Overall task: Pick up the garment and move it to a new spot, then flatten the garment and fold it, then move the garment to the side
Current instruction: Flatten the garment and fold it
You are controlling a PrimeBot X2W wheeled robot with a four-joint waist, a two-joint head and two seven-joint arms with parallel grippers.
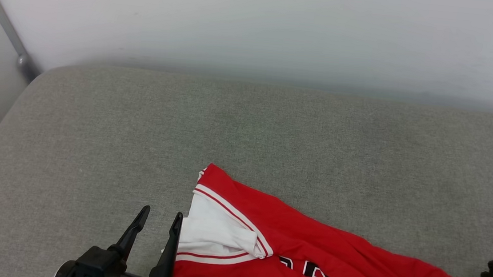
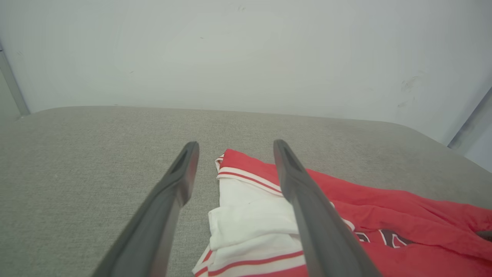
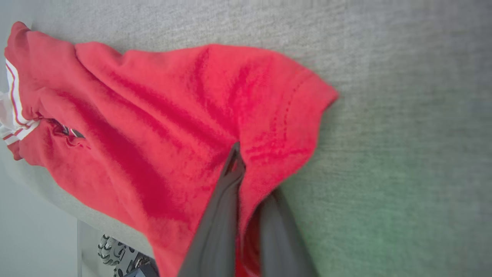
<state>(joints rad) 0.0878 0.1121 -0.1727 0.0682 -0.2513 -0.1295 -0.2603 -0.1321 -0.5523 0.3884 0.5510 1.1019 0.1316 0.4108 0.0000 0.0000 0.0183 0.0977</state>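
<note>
Well, the garment (image 1: 309, 237) lies crumpled in a long strip on the grey padded surface (image 1: 274, 127), close to its front edge, with its white sleeve (image 1: 216, 229) bunched at the left end and a bit of black lettering showing. The right pincer (image 3: 246, 181) is pressed together on the red cloth at the garment's right end, a fold caught between its fingers. The left pincer (image 1: 162, 213) hangs spread just beside the white sleeve, holding nothing.

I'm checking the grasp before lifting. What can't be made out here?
Lettering on the garment: head view, folds and the bottom edge hide most of it.
One jaw's tip on the right gripper: right wrist view, red cloth covers it.
Its near edge: head view, cut off at the bottom.
</note>
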